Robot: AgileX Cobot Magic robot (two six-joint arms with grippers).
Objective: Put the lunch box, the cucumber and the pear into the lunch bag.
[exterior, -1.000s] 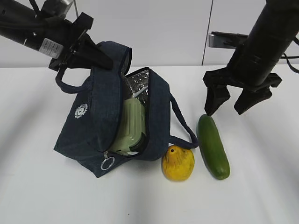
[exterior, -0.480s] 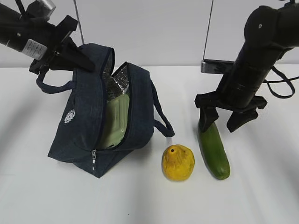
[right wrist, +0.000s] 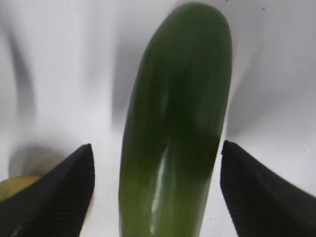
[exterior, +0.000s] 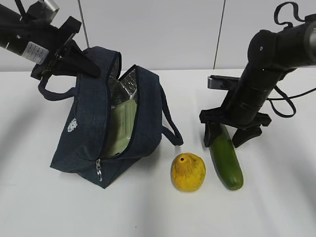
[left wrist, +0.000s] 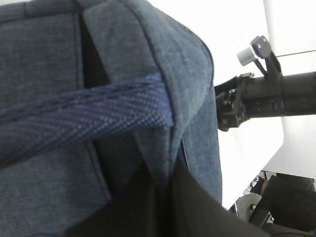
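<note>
The navy lunch bag [exterior: 84, 143] stands on the white table, its top unzipped, foil lining showing. The pale green lunch box [exterior: 121, 128] sits upright inside it. My left gripper [exterior: 91, 69] is shut on the bag's top edge, beside a handle, holding it up; in the left wrist view the bag fabric [left wrist: 187, 74] and handle strap [left wrist: 89, 118] fill the frame. The dark green cucumber [exterior: 226, 157] lies on the table right of the yellow pear [exterior: 188, 172]. My right gripper [exterior: 228, 139] stands open, its fingers straddling the cucumber [right wrist: 177, 128] near its far end, with gaps on both sides.
A second bag handle [exterior: 170, 126] loops out on the bag's right side toward the pear. The zipper's ring pull [exterior: 99, 170] hangs at the bag's near corner. Bare white table lies in front of the objects.
My right gripper came down from above the cucumber to straddle its far end. The left gripper shifted the bag's top leftward, so the bag stands more upright.
</note>
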